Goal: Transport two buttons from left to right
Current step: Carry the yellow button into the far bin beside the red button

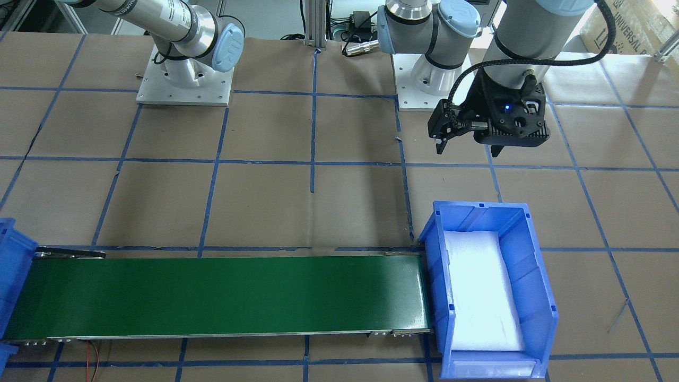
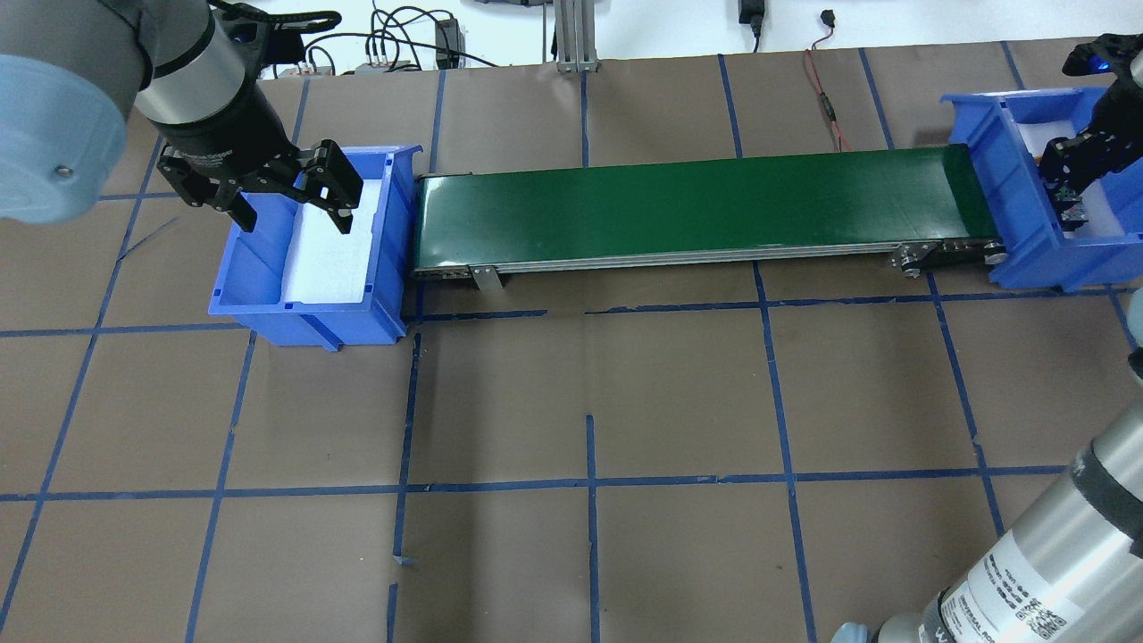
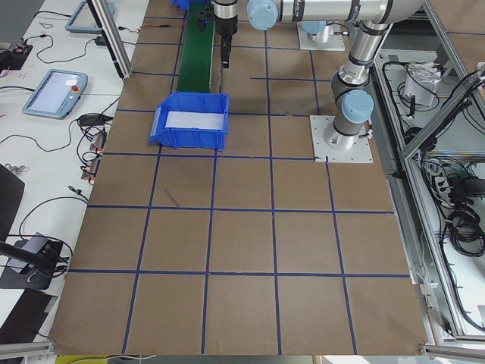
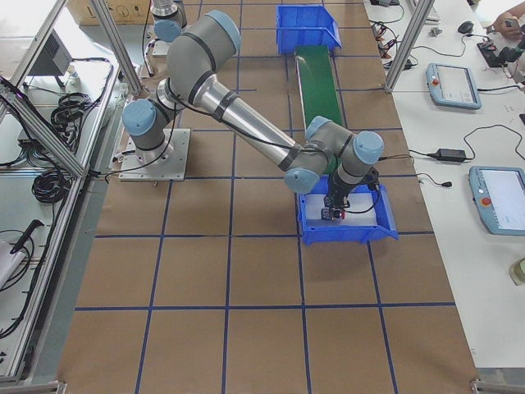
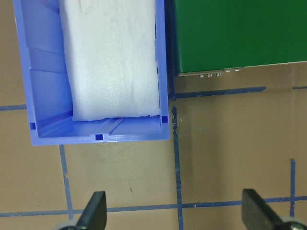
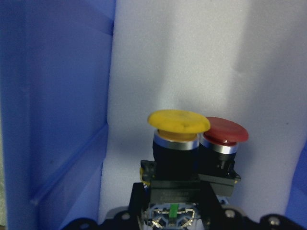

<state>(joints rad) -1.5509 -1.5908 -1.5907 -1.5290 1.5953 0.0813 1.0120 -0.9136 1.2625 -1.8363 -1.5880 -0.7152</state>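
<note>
1. As you look down from overhead, the brown table (image 2: 625,402) carries a green conveyor belt (image 2: 688,201) running from 9 to 3 o'clock.
2. The left blue bin (image 2: 304,317), lined with white foam (image 5: 112,57), sits at the belt's 9 o'clock end. The right blue bin (image 2: 1054,263) sits at its 3 o'clock end.
3. The left gripper (image 2: 295,221) hangs above the left blue bin's 6 o'clock end, jaws spread wide and holding nothing.
4. The right gripper (image 2: 1070,201) reaches into the right blue bin, jaws drawn in on the black block of the yellow-capped button (image 6: 178,122).
5. In your right wrist view, the red-capped button (image 6: 223,130) touches it at 3 o'clock.
</note>
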